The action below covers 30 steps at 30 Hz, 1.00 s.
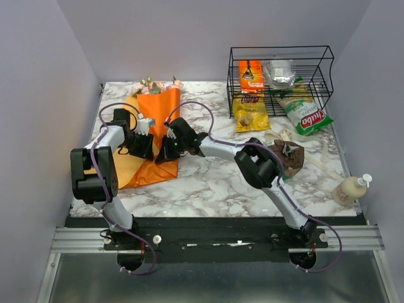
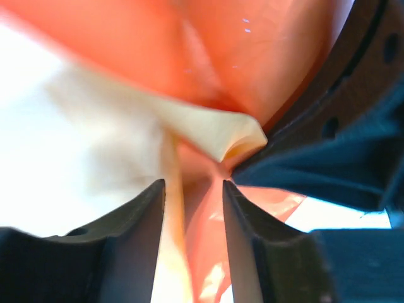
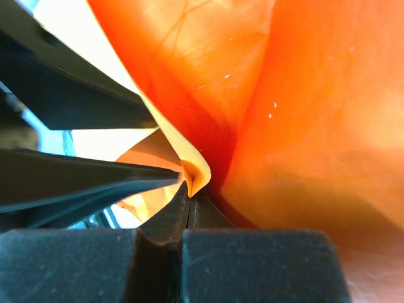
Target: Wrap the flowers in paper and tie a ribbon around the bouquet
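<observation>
The bouquet lies at the table's left: orange paper point(image 1: 158, 107) only partly folded over, with pale pink and cream flowers point(image 1: 154, 85) at its far end. Both grippers meet at a folded edge of the paper. My left gripper point(image 1: 146, 146) point(image 2: 193, 184) is open; the paper's edge, cream on one side and orange on the other, runs loose between its fingers. My right gripper point(image 1: 166, 150) point(image 3: 190, 194) is shut, its tips pinching a folded edge of the paper point(image 3: 303, 126). The stems are hidden inside the paper.
A black wire basket point(image 1: 325, 69) with snack packets stands at the back right. A yellow chip bag point(image 1: 250, 113) and a green bag point(image 1: 306, 117) lie before it. A brown crumpled wrapper point(image 1: 291, 159) and a cream bottle point(image 1: 349, 188) sit at the right.
</observation>
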{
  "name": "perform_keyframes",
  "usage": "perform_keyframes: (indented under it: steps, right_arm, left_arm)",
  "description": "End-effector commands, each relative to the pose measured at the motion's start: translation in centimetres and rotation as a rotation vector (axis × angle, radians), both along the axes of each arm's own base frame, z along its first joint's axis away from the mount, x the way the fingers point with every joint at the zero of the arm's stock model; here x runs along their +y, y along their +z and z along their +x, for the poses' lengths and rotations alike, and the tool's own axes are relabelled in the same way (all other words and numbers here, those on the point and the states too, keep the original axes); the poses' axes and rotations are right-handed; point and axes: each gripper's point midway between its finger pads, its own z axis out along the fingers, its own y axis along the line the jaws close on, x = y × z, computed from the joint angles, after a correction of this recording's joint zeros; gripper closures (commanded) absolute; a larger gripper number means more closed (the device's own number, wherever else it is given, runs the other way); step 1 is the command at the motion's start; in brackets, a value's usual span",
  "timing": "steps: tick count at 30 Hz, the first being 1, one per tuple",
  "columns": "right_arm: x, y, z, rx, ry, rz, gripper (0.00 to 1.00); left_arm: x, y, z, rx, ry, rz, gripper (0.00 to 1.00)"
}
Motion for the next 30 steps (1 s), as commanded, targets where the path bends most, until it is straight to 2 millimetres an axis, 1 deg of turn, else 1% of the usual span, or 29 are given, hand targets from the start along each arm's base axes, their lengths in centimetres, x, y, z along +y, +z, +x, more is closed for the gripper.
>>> perform_keyframes:
  steps: [1,3,4,6,7,10,13,14,15,16,17,19,21,24,25,26,28,30]
  right_arm:
    - [-0.4,-1.4,-0.5,0.067,-0.005,-0.011,0.99]
    - [-0.3,-1.2,-0.3,0.063,-0.005,-0.009,0.99]
    - [-0.3,-1.1,-0.3,0.061,-0.005,-0.008,0.99]
    - [-0.1,-1.0,-0.2,0.062,-0.001,-0.005,0.99]
    - [-0.1,-0.9,-0.2,0.056,0.003,-0.005,0.99]
    - [-0.2,-0.7,-0.2,0.046,0.006,-0.007,0.99]
    - [-0.3,-0.6,-0.1,0.036,0.009,-0.013,0.99]
    - [-0.2,-0.5,-0.2,0.036,0.009,-0.012,0.99]
    - [-0.2,-0.5,-0.3,0.035,0.011,-0.013,0.99]
    - [-0.2,-0.5,-0.2,0.031,0.012,-0.013,0.98]
    - [-0.2,-0.4,-0.1,0.028,0.013,-0.011,0.98]
    - [-0.1,0.0,-0.2,0.01,0.024,-0.009,0.97]
    - [0.0,0.2,-0.3,-0.006,0.032,-0.013,0.98]
    - [0.1,0.4,-0.5,-0.022,0.044,-0.02,0.98]
    - [0.1,0.3,-0.6,-0.022,0.048,-0.023,0.98]
    - [0.0,0.2,-0.5,-0.017,0.045,-0.027,0.99]
    - [0.2,0.3,-0.8,-0.018,0.054,-0.026,0.99]
    - [0.4,0.5,-1.0,-0.021,0.064,-0.022,0.99]
  left_arm:
    - [0.3,5.7,2.2,-0.132,0.032,-0.072,0.42]
    - [0.2,6.9,2.8,-0.153,0.065,-0.101,0.35]
    - [-0.1,6.8,3.3,-0.163,0.073,-0.113,0.3]
    - [-0.2,6.1,3.7,-0.145,0.105,-0.13,0.27]
    - [-0.3,4.9,4.2,-0.109,0.145,-0.141,0.26]
    - [-0.2,3.1,5.0,-0.063,0.213,-0.151,0.25]
    - [-0.6,3.2,5.9,-0.093,0.229,-0.178,0.23]
    - [-0.6,3.2,6.1,-0.098,0.244,-0.177,0.24]
    - [-0.2,2.9,6.4,-0.106,0.262,-0.14,0.25]
    - [-0.1,2.4,6.7,-0.108,0.267,-0.126,0.33]
    - [0.0,2.1,6.7,-0.099,0.283,-0.119,0.38]
    - [0.1,1.2,6.7,-0.076,0.285,-0.117,0.44]
    - [-0.5,1.3,6.7,-0.064,0.297,-0.152,0.45]
    - [-1.6,2.3,6.9,-0.083,0.272,-0.207,0.39]
    - [-1.7,3.1,7.1,-0.106,0.266,-0.219,0.35]
    - [-2.1,3.7,7.3,-0.117,0.256,-0.24,0.34]
    - [-2.1,4.6,7.7,-0.144,0.263,-0.245,0.33]
    - [-1.3,4.2,8.2,-0.156,0.292,-0.197,0.34]
